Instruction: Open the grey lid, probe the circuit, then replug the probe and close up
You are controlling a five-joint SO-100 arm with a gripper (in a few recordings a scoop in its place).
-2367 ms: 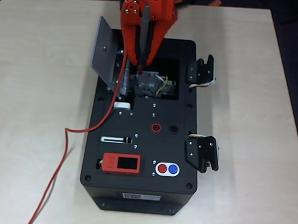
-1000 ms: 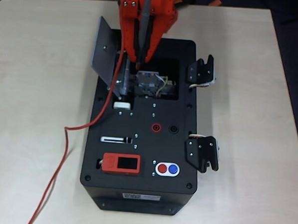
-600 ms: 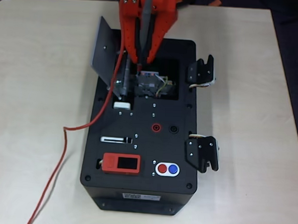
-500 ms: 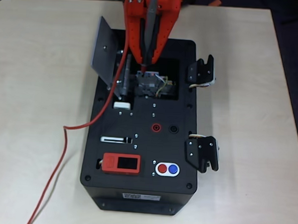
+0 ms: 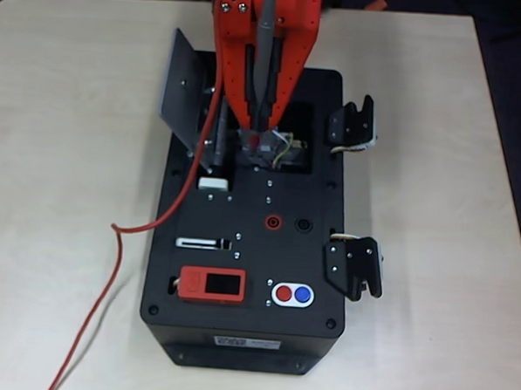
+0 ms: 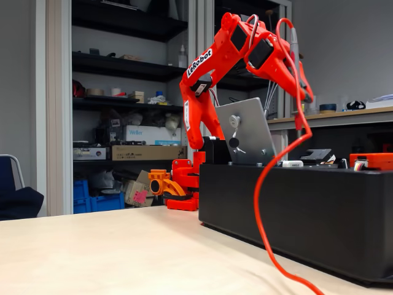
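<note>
The grey lid (image 5: 187, 95) stands open, tilted up at the left of the black box's (image 5: 236, 333) opening; the fixed view shows the lid (image 6: 245, 132) with its knob. Inside the opening lies the circuit (image 5: 276, 149) with yellow and green wires. My orange gripper (image 5: 257, 125) is shut on the probe (image 5: 267, 38), which points down with its tip above the circuit's left part. In the fixed view the gripper (image 6: 302, 101) holds the probe (image 6: 295, 52) upright above the box. The probe's red cable (image 5: 191, 178) trails left off the box and across the table.
On the box's top sit a red socket (image 5: 274, 222), a black socket (image 5: 303, 223), an orange display module (image 5: 212, 284) and red and blue buttons (image 5: 292, 294). Two black latches (image 5: 351, 125) (image 5: 355, 265) stick out on the right. The cable (image 6: 264, 203) loops beside the box.
My gripper, still holding the probe, has shifted a little to the right and higher, raising the probe's tip above the circuit. The lid has stayed open.
</note>
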